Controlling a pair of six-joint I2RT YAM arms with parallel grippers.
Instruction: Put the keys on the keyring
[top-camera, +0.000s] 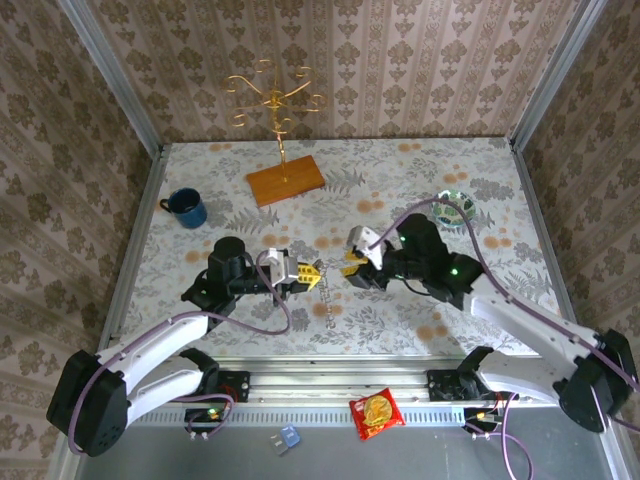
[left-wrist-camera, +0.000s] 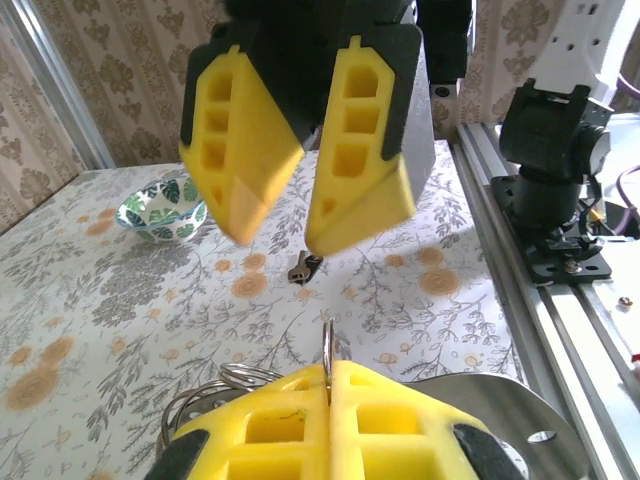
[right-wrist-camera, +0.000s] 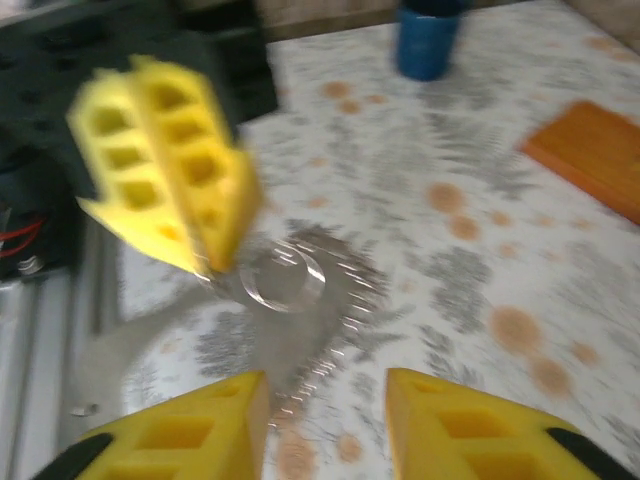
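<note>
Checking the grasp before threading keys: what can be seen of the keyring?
The keyring is thin, silvery-grey metal wire, looking like several overlapping round loops. One loop stands on edge, pinched between the shut fingers of the left end effector. More loops bulge out beside those fingers. It sits over the floral table. Whether its lower part touches the table cannot be told. In the right wrist view it is too blurred for finer detail.
</note>
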